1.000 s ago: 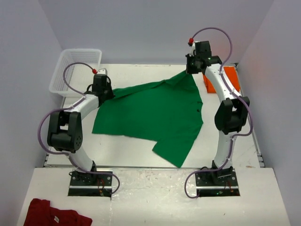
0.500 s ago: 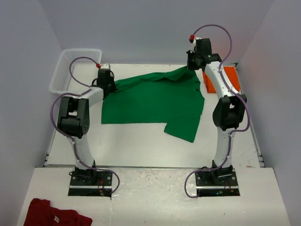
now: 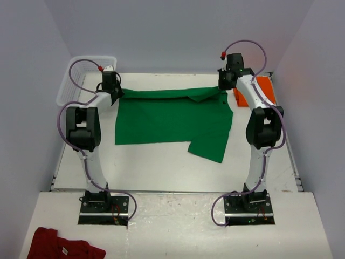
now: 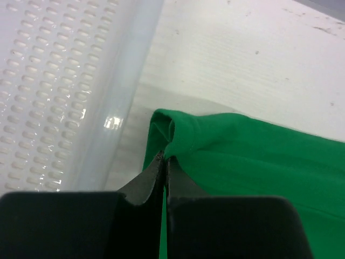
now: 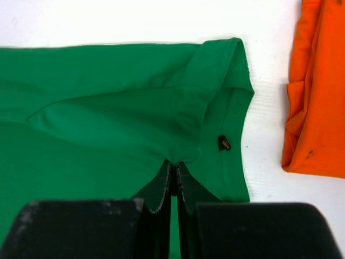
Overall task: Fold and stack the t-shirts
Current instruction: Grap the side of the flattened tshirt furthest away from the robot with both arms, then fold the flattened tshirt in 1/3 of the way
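Note:
The green t-shirt (image 3: 172, 118) lies spread across the table's far half, its top edge stretched between both grippers. My left gripper (image 3: 114, 93) is shut on its far left corner (image 4: 171, 135), right beside the basket. My right gripper (image 3: 225, 86) is shut on cloth near the collar (image 5: 183, 151); a small black label (image 5: 223, 143) shows there. One sleeve or flap hangs toward the front (image 3: 210, 145). The orange t-shirt (image 3: 259, 91) lies folded at the far right, also in the right wrist view (image 5: 318, 91).
A white perforated plastic basket (image 3: 81, 81) stands at the far left corner, close to the left gripper (image 4: 54, 81). A dark red garment (image 3: 59, 245) lies on the near ledge at the front left. Walls close the table's back and sides.
My left gripper has carried its end of the green shirt's top edge toward the back and outward. The shirt has gone from draped and slack to flat, with a straight top edge.

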